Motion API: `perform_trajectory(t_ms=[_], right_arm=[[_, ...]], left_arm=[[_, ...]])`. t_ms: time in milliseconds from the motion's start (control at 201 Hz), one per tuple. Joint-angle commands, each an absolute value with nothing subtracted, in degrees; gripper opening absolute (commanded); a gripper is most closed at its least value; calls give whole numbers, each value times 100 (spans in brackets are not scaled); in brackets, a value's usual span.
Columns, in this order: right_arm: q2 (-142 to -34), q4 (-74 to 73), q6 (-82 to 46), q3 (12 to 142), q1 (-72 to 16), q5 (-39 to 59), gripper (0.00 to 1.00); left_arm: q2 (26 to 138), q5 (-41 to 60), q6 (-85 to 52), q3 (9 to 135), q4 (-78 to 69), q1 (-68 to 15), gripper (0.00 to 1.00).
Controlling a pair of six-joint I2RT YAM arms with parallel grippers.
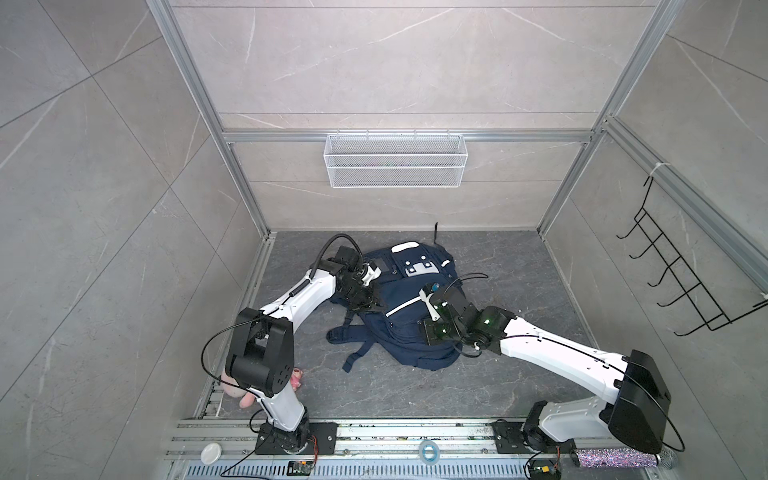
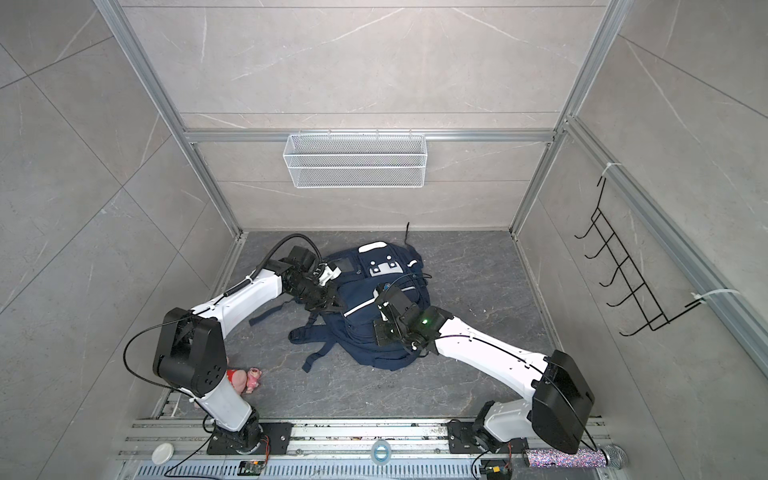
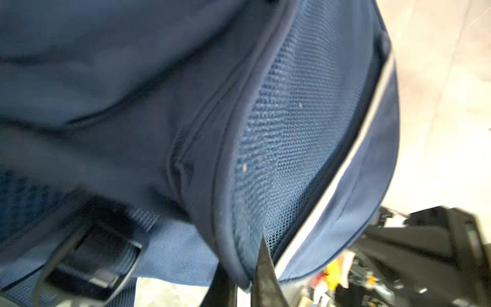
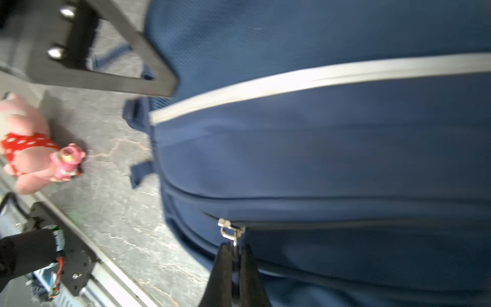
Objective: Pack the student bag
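The student bag (image 1: 399, 324) is seen lying on the dark stone-patterned floor in the middle of the cell in both top views, its straps spread toward the near rail and a pink plush toy (image 2: 243, 380) left well apart from it, beside the base of the left arm. The left gripper (image 3: 243, 265) is closed to a narrow gap on the bag's side, with the piped edge of the mesh side pocket (image 3: 292, 133) pinched between its fingers. The right gripper (image 4: 236, 252) is likewise shut almost completely, and the small metal zip pull (image 4: 229, 231) of a lower compartment is held between its tips, just below the grey reflective stripe (image 4: 292, 77). The step in hand is judged to be the opening of a zip compartment: the bag is anchored on one side while the slider is gripped on the other. How far the zip is already undone cannot be told, since the seam beyond the slider is blurred. For the next move a steady pull along the line of the zip is called for, not away from the fabric, with the left grip held firm so that the soft bag is not dragged or bunched. Only once a clear mouth is made can the toy be fetched and put inside.
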State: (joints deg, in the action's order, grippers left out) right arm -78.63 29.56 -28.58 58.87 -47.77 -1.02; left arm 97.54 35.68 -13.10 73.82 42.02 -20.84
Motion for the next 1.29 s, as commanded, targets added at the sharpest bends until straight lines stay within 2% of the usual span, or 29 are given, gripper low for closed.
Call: perform_trajectory(t_ms=[0, 364, 478, 523, 593, 637, 657, 687, 872, 971, 1026, 1111, 1290], right_arm=[[-7576, 3866, -2950, 5739, -4340, -694, 0], [-7380, 4068, -2223, 5507, -3648, -839, 0], [-8088, 4285, -1623, 6104, -4200, -883, 0], [-8361, 4244, -1483, 6315, -4389, -837, 0], [-8541, 3931, -1558, 6471, -4456, -671, 0], [-8579, 3657, -1715, 6493, -4451, -602, 0], [-8601, 3530, -1763, 6504, -4451, -540, 0], [-8665, 3399, -1805, 6565, -4454, -433, 0], [-9330, 3289, -1692, 7327, -4750, 1, 0], [-9484, 3081, -1740, 7558, -4800, 189, 0], [-9581, 3041, -1741, 7704, -4834, 295, 0], [-9759, 3024, -1693, 7875, -4950, 451, 0], [-9880, 2842, -1786, 7769, -5165, 587, 0]], left_arm=[[9797, 2252, -645, 7422, 4077, -1665, 0], [10444, 1606, -152, 8325, 4538, -1190, 0], [10880, 2319, -556, 9269, 4645, -1167, 0], [10887, 2674, -971, 9521, 4466, -1196, 21], [10748, 3016, -1667, 9590, 4054, -1203, 47], [10634, 3097, -1933, 9568, 4071, -1196, 59], [10588, 3098, -1989, 9555, 4141, -1195, 68], [10497, 3070, -2047, 9525, 4290, -1191, 71], [9557, 3544, -2705, 8437, 4647, -1289, 72], [9127, 3751, -3217, 7604, 4328, -1396, 69], [8984, 3909, -3516, 7194, 3972, -1407, 64], [8963, 4155, -3870, 6843, 3486, -1412, 59], [9349, 4244, -4229, 6874, 2852, -1417, 63]])
